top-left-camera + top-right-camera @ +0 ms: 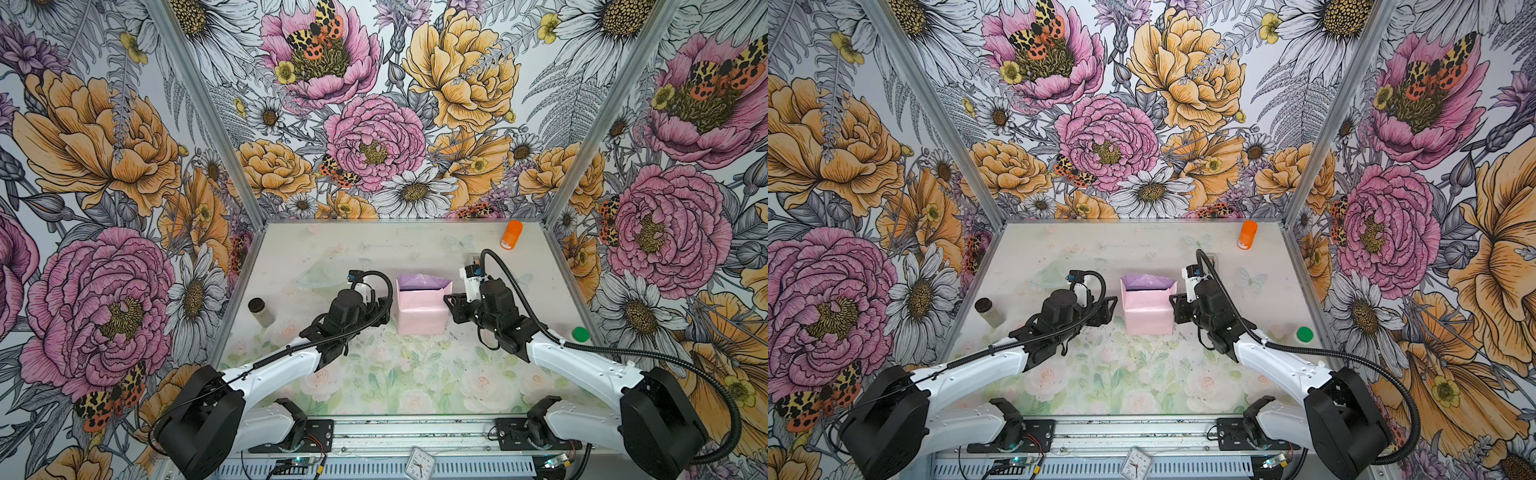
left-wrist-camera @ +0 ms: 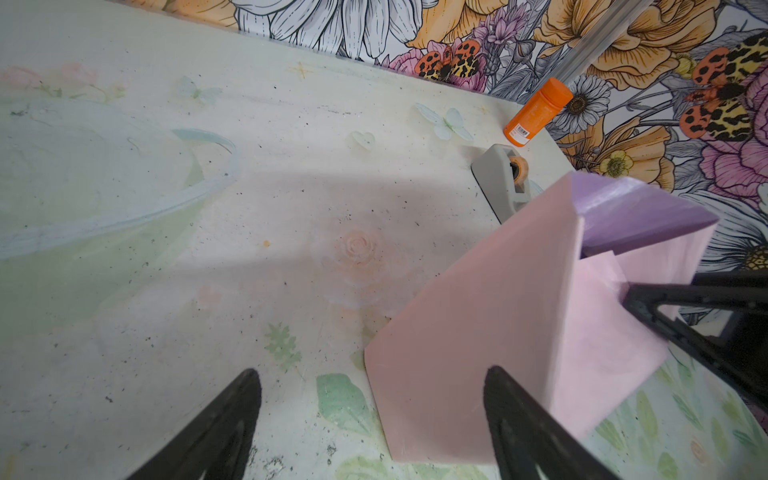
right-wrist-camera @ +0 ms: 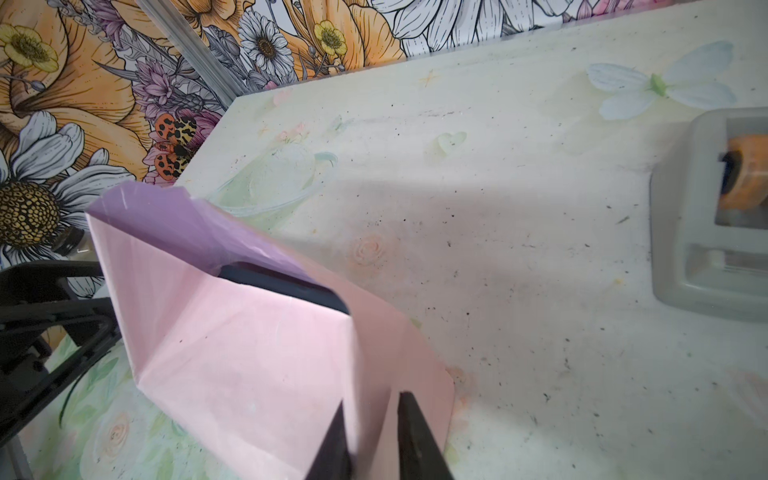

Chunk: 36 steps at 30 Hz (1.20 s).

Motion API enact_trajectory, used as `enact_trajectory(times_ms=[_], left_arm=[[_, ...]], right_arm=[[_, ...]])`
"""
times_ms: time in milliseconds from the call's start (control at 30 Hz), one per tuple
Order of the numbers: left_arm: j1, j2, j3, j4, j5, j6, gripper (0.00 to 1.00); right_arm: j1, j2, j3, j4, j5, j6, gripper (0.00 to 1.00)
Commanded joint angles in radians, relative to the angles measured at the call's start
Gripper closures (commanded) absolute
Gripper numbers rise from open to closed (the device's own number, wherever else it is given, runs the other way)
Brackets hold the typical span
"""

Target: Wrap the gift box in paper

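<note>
my right hand (image 3: 374,399) is the nearer 1. its 2 fingers stand close together on either side of a fold of the paper (image 3: 232,353), with a thin slit between them, and i cannot tell whether they pinch the fold or only bracket it. the fold runs lengthwise straight out from my fingertips, so i judge the coming move turns on working along that line.

the gift box (image 3: 282,286) sits just beyond those fingers and to their inner side, toward my left hand (image 2: 374,415). that hand is spread wide and holds nothing, and the pink wall of the paper is just ahead of 1 of its fingers, perhaps touching. so the parcel lies between my 2 hands.

most of the box is hidden; only 1 dark navy edge shows under the lilac flap. i cannot make out whether any seam is taped. the tape dispenser (image 3: 706,232) lies well off to the outer side of my right hand, cut off at the edge of view.
</note>
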Motion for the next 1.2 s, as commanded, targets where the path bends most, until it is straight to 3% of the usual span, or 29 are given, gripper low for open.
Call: enact_trajectory(times_ms=[0,233,367,700,1167], left_arm=[[0.017,0.008,0.035,0.032,0.014,0.024,0.15],[0.036,0.043,0.079,0.035,0.047,0.032,0.15],[0.036,0.061,0.089,0.04,0.059,0.027,0.15],[0.037,0.029,0.082,0.017,0.034,0.034,0.14],[0.039,0.044,0.087,0.021,0.042,0.035,0.15]], right_arm=[[-0.003,-0.081,0.0,0.004,-0.002,-0.009,0.65],[-0.139,-0.227,-0.078,0.011,-0.106,0.056,0.55],[-0.184,-0.218,-0.084,-0.023,-0.072,0.089,0.54],[-0.16,-0.051,-0.04,0.068,-0.125,0.078,0.52],[-0.102,0.004,0.006,0.112,-0.146,0.037,0.51]])
